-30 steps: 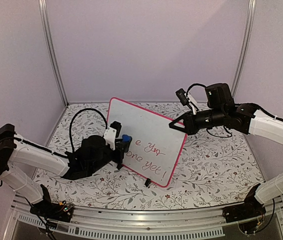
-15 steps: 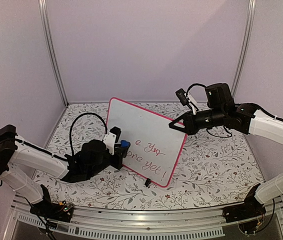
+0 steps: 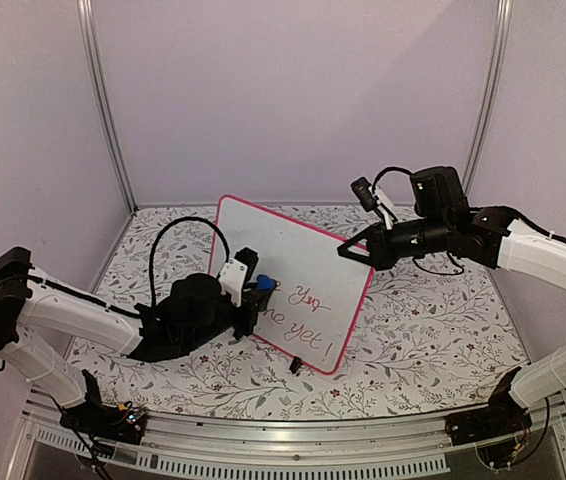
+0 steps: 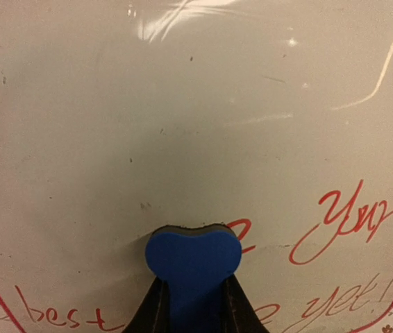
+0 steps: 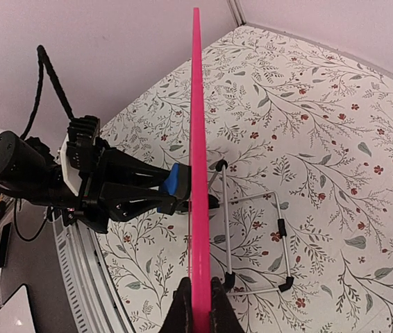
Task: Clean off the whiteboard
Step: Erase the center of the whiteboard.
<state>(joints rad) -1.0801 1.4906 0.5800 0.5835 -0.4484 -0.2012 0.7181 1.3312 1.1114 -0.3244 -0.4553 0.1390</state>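
Blue eraser [image 3: 264,284] has slid rightward along whiteboard [image 3: 291,248].

From above, the left end effector [image 3: 251,300] and its blue eraser [image 3: 264,284] covered the start of the red handwriting [image 3: 315,298] on the whiteboard [image 3: 293,245]. In the left wrist view, the bottom line of words ran off the lower edge, its middle behind the eraser. The right wrist camera caught the board edge-on, so its face went unseen, and the right end effector [image 5: 198,298] was cut off at the bottom.
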